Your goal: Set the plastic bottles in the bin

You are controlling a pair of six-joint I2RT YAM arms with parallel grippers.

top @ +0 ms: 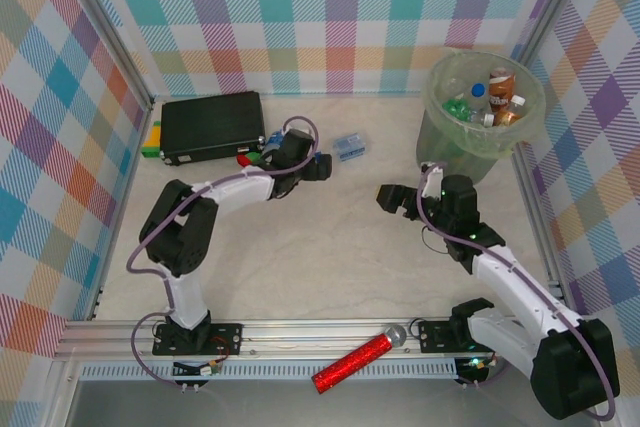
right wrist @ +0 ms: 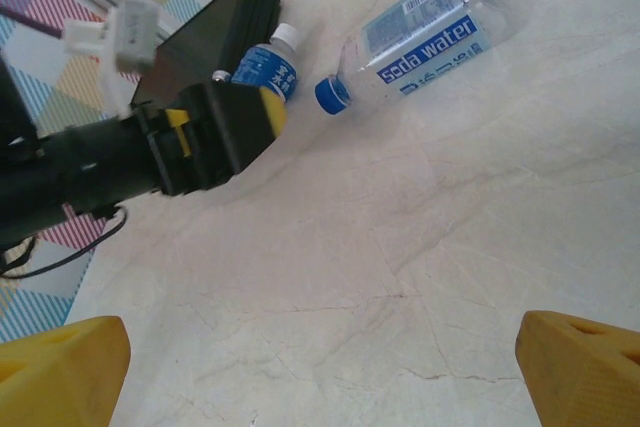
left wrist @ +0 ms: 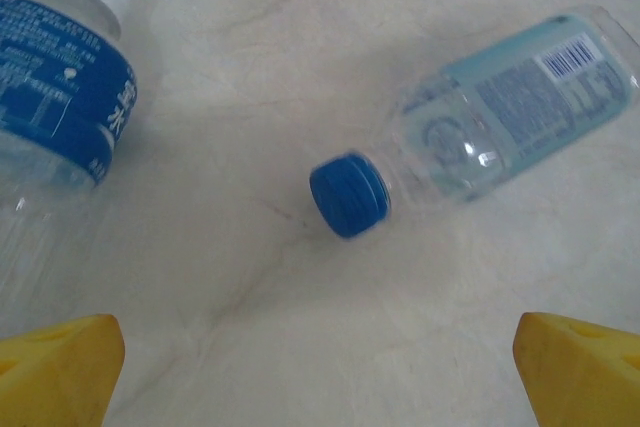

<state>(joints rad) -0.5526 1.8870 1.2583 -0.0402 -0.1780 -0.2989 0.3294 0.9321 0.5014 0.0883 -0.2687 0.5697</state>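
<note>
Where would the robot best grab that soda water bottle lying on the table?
Probably across the labelled middle of the soda water bottle, coming down from above. It lies on its side on the table, so open jaws can straddle its body; the blue cap is a smaller target. The open left gripper is nearest.

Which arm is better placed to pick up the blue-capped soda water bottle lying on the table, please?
Left: the left gripper, open, sits next to the soda water bottle, which lies just ahead of it. The right gripper is farther away, nearer the bin.
</note>
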